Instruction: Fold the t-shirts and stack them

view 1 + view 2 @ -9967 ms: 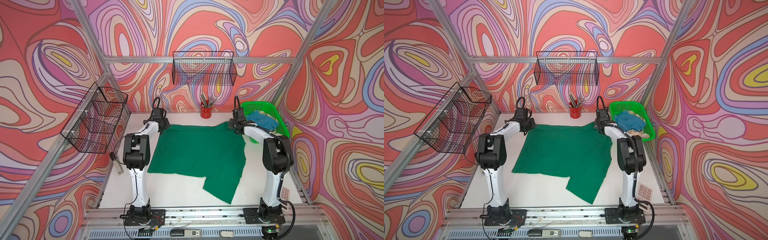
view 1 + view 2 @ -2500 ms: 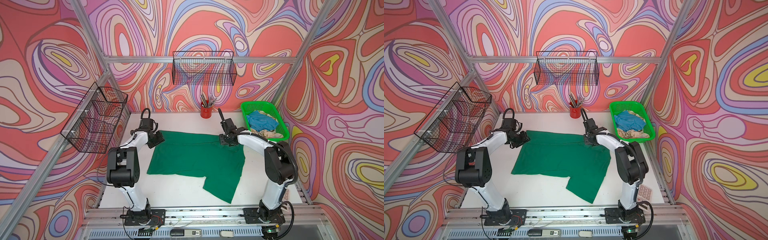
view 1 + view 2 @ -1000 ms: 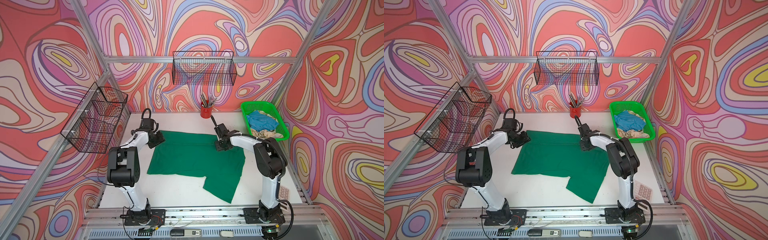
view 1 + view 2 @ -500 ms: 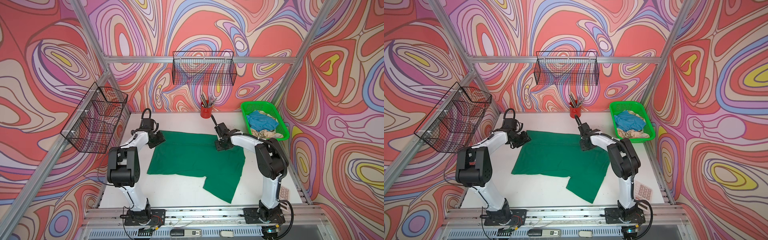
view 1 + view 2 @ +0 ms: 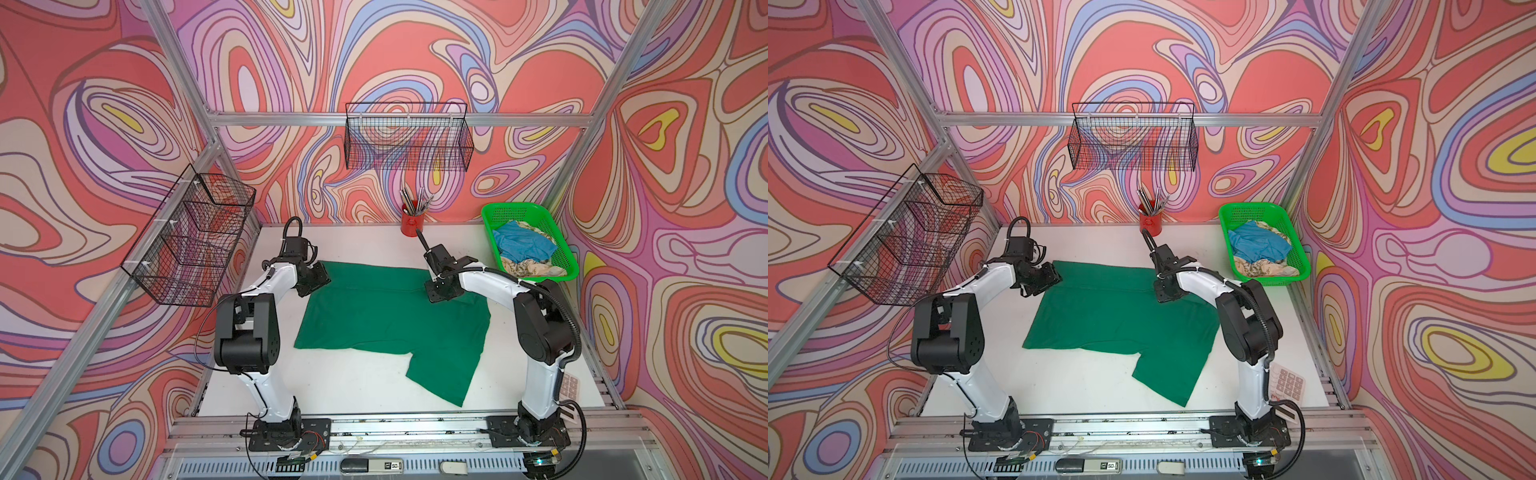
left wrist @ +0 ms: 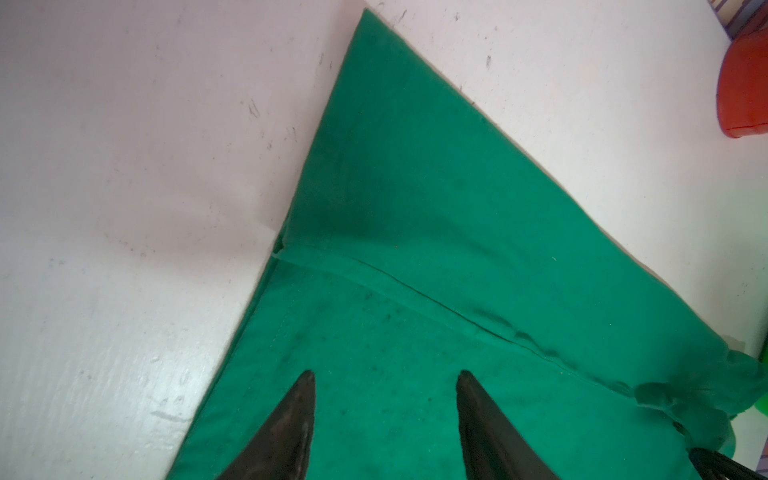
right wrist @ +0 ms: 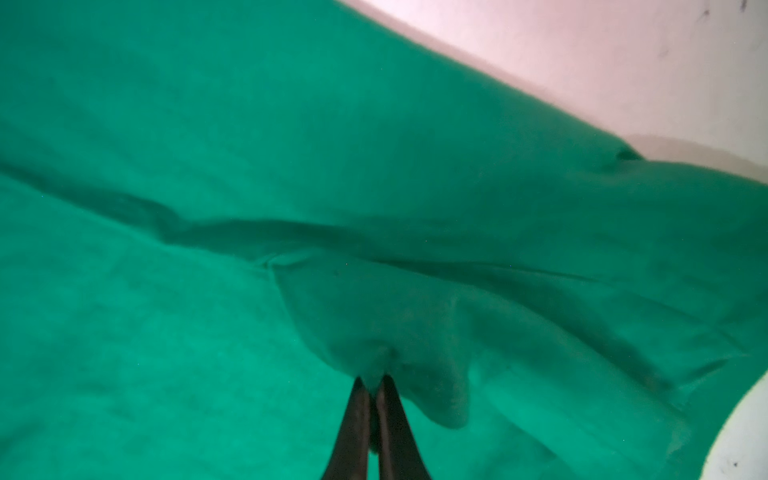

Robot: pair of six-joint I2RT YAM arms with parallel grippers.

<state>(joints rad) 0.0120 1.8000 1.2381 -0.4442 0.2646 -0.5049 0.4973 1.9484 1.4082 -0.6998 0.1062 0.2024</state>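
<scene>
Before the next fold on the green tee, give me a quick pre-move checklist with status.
1. Right gripper shut on the dark green cloth t-shirt: ok, cloth puckers at its tips.
2. Left gripper gripping that shirt: not ok, open over its corner, nothing between.
3. Shirt's near flap tucked in: not ok, it sticks out on the white table.
4. Red pen cup clear of shirt: ok.
5. Light blue tee and cream patterned tee folded: not ok, crumpled in the bright green plastic mesh basket.

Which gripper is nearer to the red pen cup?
Right. The right gripper, pinching the green t-shirt, is in front of the cup; the left gripper is farther, to its left.
</scene>
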